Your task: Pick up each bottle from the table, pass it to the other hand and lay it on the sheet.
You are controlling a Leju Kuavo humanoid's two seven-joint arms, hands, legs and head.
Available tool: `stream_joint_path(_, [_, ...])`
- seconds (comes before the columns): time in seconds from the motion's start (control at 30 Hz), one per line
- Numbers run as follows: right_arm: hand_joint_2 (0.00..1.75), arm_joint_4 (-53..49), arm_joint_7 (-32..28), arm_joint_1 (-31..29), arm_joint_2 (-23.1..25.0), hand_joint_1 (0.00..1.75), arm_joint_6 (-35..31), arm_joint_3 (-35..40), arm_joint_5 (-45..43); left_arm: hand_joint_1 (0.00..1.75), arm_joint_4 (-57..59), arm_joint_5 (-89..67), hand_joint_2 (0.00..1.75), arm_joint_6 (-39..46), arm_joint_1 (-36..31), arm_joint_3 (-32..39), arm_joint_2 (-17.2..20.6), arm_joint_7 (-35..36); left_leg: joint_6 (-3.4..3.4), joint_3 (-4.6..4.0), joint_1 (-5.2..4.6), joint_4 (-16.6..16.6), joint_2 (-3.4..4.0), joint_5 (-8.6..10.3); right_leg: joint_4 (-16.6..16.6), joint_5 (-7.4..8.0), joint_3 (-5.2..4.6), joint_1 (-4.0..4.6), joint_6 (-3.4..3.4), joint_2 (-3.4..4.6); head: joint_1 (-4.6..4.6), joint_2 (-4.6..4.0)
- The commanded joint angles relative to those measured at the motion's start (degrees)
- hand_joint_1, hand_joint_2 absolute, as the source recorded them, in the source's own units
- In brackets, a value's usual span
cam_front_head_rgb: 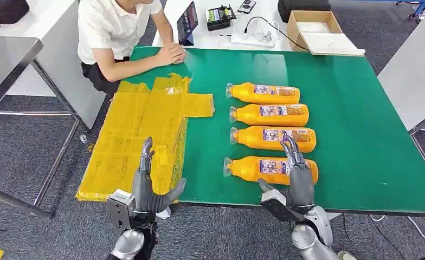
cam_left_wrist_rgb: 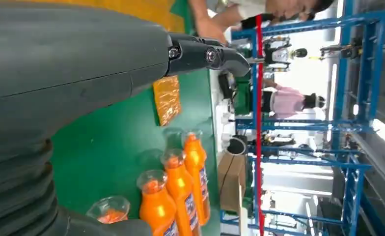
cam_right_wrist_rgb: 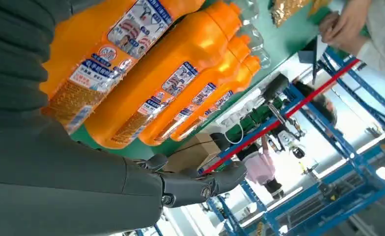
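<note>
Fingers (cam_front_head_rgb: 147, 151) spread on both hands — bottles (cam_front_head_rgb: 271, 169) untouched

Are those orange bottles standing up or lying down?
Lying down. All four orange bottles rest on their sides on the green table, clear caps pointing toward the yellow sheet.

Silver arms end in grey ribbed wrist covers, thick grey thumbs and darker fingers (cam_front_head_rgb: 146, 151).

seated person (cam_front_head_rgb: 118, 32), tablet (cam_front_head_rgb: 187, 23), cardboard box (cam_front_head_rgb: 313, 27)
</note>
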Motion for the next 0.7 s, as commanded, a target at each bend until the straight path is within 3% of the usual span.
stream_joint_path(0.03, [1.75, 5.5, -2.0, -3.8, -0.1, 0.0, 0.4, 1.1, -1.1, 0.0, 4.0, -1.5, 1.75, 0.5, -2.6, -1.5, -0.2, -1.0, 0.09, 0.27, -0.01, -0.1, 0.17, -0.07, -0.1, -0.03, 0.25, 0.04, -0.13, 0.03, -0.02, 0.0])
stream_joint_path(0.1, [1.75, 5.3, -0.8, -3.8, 0.2, 0.0, -0.3, 1.7, 0.1, 0.0, 4.0, -1.6, 1.75, 0.5, -2.6, -1.7, -0.1, -1.1, 0.12, 0.41, 0.03, -0.1, 0.23, -0.09, -0.2, -0.04, 0.39, 0.1, -0.2, 0.03, 0.0, 0.0])
stream_joint_path(0.13, [1.75, 9.9, 12.2, -8.1, -4.9, 0.0, 5.3, 8.4, 12.9, 0.0, 4.6, -1.5, 1.75, 0.2, -3.4, -1.8, -0.1, -0.8, 0.09, 0.33, 0.0, -0.1, 0.18, -0.08, -0.1, -0.05, 0.31, 0.06, -0.17, 0.01, 0.0, 0.0])
stream_joint_path(0.27, [1.75, 20.1, 8.8, -14.9, -6.7, 0.0, 9.0, 9.3, 11.2, 0.0, 6.0, -1.4, 1.75, -1.1, -5.1, -2.2, -0.8, -0.4, 0.08, 0.16, -0.01, 0.0, 0.21, -0.02, -0.1, 0.05, 0.12, 0.03, -0.07, 0.12, -0.04, 0.0])
stream_joint_path(0.43, [1.75, 20.1, 8.8, -14.9, -6.4, 0.0, 9.5, 10.0, 11.5, 0.0, 6.1, -1.4, 1.75, -1.3, -5.0, -2.4, -0.8, -0.4, 0.27, 0.19, -0.03, -0.1, 0.07, 0.11, -0.1, 0.05, 0.27, 0.02, -0.07, -0.09, 0.07, 0.0])
stream_joint_path(0.7, [1.75, 22.2, 12.1, -19.9, -9.0, 0.0, 19.7, 17.1, 12.2, 0.0, 7.2, 1.3, 1.75, -6.0, -5.7, -4.0, -1.4, 3.1, 0.24, 0.16, -0.07, 0.0, 0.12, 0.09, -0.1, 0.07, 0.19, -0.03, 0.0, -0.06, 0.02, 0.0])
